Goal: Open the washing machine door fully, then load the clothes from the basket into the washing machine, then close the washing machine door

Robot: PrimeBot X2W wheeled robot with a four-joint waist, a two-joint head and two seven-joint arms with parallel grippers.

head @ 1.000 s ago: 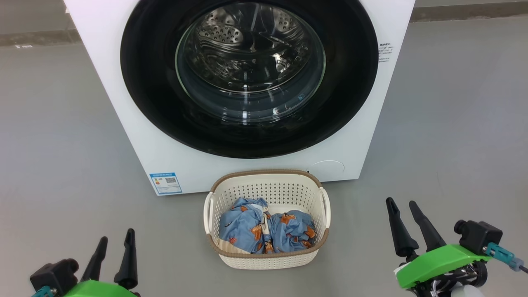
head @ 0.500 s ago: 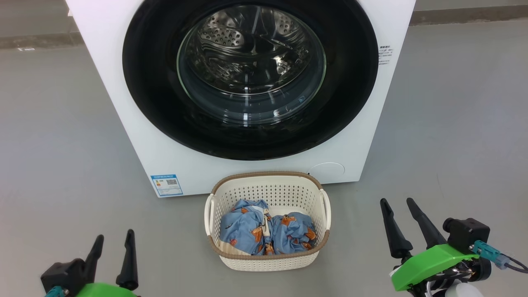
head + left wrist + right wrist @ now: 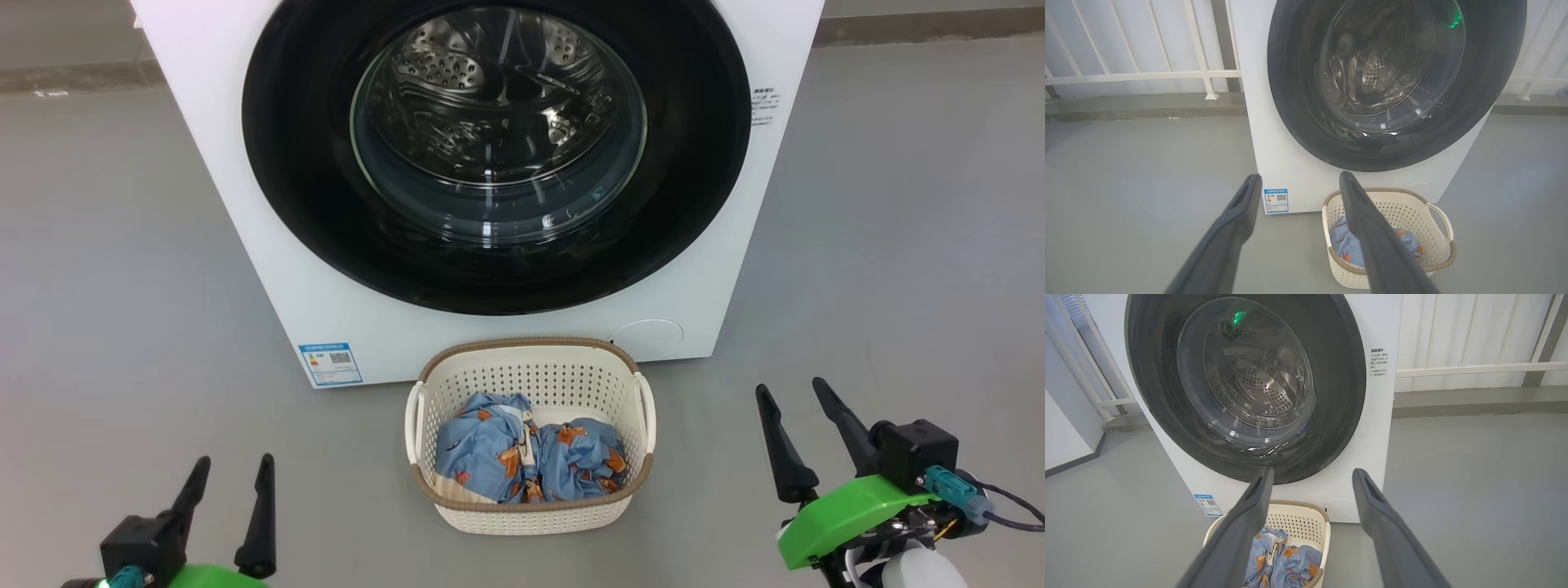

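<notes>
1. Left gripper [image 3: 233,461] and right gripper [image 3: 790,388]: fingers apart, empty, flanking the basket [image 3: 531,343].
2. The clothes [image 3: 522,457] lie in the basket, between the two pairs of fingers.
3. The washing machine door [image 3: 702,163] is shut, ahead of and above both; the right fingers appear nearer its rim.

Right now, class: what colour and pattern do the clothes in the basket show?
The clothes are light blue with orange-brown cartoon animals; the head view shows them best.

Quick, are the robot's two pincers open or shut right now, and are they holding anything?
Dark two-fingered left pincer: open, holding nothing.
Dark two-fingered right pincer: open, holding nothing.
</notes>
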